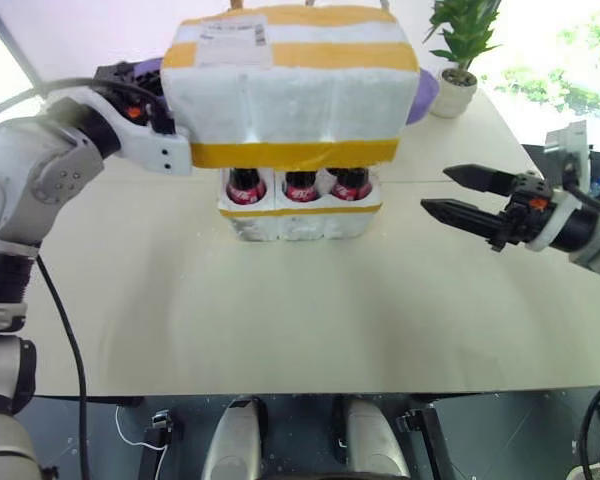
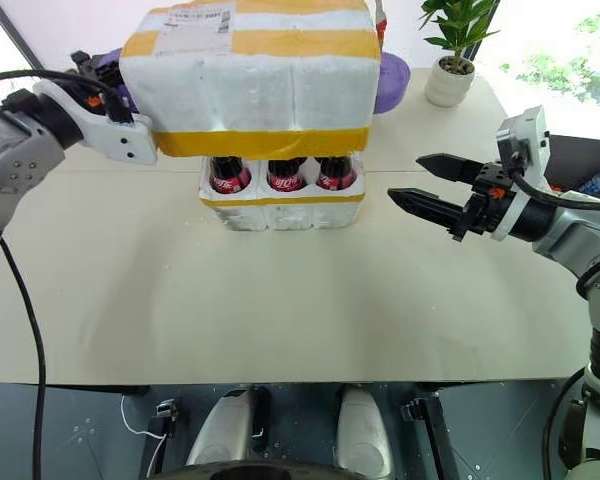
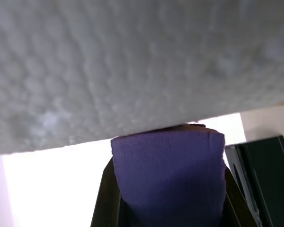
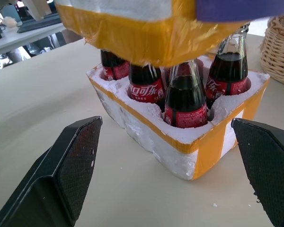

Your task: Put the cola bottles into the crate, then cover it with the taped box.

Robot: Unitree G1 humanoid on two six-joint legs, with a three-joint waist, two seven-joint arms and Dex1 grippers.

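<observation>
Bottles of dark cola with red labels (image 4: 184, 97) sit slotted in our low white styrofoam crate (image 1: 300, 215) on the beige surface (image 1: 280, 310), so our left end effector (image 2: 115, 125), shut on the big yellow-taped styrofoam box (image 1: 292, 85), hangs it above as the lid while the right end effector (image 1: 455, 195) waits open beside.

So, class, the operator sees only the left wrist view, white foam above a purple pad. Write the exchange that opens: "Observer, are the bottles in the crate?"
Observer: Yes, the cola bottles stand in the crate.
Operator: Is the cover down?
Observer: No, the taped box hangs over the bottle tops, a gap below it.
Operator: Where's my other gripper?
Observer: The right gripper is open beside the crate, touching nothing.
</observation>
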